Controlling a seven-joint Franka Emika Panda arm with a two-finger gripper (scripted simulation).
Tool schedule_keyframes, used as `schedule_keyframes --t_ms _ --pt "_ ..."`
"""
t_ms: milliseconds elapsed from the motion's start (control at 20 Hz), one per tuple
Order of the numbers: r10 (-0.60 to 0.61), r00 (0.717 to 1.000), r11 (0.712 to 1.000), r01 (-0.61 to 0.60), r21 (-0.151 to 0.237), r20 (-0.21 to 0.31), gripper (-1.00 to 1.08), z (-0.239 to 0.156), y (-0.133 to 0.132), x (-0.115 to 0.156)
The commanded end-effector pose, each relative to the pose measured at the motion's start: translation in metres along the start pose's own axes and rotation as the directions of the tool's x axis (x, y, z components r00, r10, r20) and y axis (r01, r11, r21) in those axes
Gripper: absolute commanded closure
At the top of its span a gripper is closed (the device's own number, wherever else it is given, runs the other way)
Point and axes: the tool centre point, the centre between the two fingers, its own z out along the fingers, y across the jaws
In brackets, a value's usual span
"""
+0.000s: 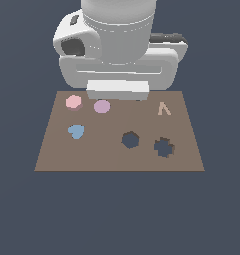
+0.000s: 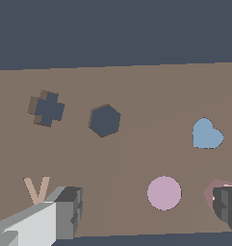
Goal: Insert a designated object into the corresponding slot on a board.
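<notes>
**Hovering open over the far edge of the board**

Reading the exterior view from its left to its right, you have the pink hexagon piece (image 1: 73, 102) first, lying flat near the far left corner of the brown board (image 1: 111, 154). Just beside it to the right lies the lilac disc (image 1: 101, 105), close but not touching. Nearer the camera, under the pink piece, sits the blue heart (image 1: 75, 131). Toward the middle you find the hexagon hole (image 1: 131, 140), dark and unfilled, well apart from the pink piece. Next to it on the right is the jagged hole (image 1: 164, 147), and beyond that, farther back, a small tan V-shaped mark (image 1: 164, 108).

Your arm's white body hangs above the far edge of the board and hides the fingers in that view. In the wrist view, your gripper (image 2: 148, 211) stands wide open: one finger (image 2: 69, 211) is near the tan mark, the other finger (image 2: 228, 204) covers part of the pink piece. You cannot tell whether that finger touches it. Nothing is held between them.
</notes>
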Motion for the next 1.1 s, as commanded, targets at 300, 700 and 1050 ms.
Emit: schedule_keyframes --t_ms 300,700,1050 --pt "-0.013 1.0 1.0 0.013 0.0 0.0 -0.92 0.005 0.006 -0.005" --pt "-0.07 0.998 0.998 0.07 0.0 0.0 -0.92 0.028 0.035 -0.025" --pt "-0.151 0.989 0.989 0.151 -0.001 0.0 -0.92 0.06 0.078 -0.05"
